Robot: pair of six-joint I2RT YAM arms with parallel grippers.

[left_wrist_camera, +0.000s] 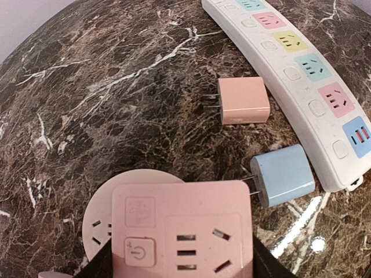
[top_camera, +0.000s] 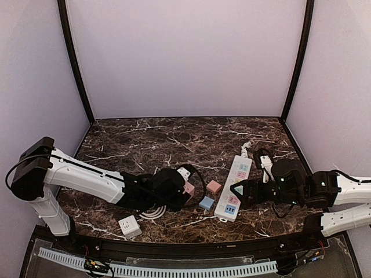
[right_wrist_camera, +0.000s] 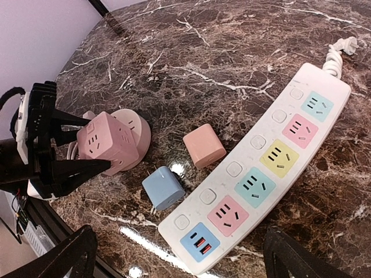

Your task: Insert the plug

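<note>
My left gripper (left_wrist_camera: pixel 182 263) is shut on a pink cube socket (left_wrist_camera: pixel 182 229), one finger on each side. It holds the cube over a round pink socket (left_wrist_camera: pixel 95 223), left of the plugs. A pink plug (left_wrist_camera: pixel 243 100) and a blue plug (left_wrist_camera: pixel 284 175) lie on the marble, prongs pointing left, beside the white power strip (left_wrist_camera: pixel 301 75). In the right wrist view the cube (right_wrist_camera: pixel 107 142), pink plug (right_wrist_camera: pixel 204 145), blue plug (right_wrist_camera: pixel 164 187) and strip (right_wrist_camera: pixel 261 174) all show. My right gripper (right_wrist_camera: pixel 182 260) is open and empty above the strip's near end.
A white cube socket (top_camera: pixel 129 226) sits near the front edge at the left. A white coiled cable (top_camera: pixel 152 213) lies under the left arm. The strip's cord (top_camera: pixel 248 147) runs toward the back right. Purple walls enclose the table.
</note>
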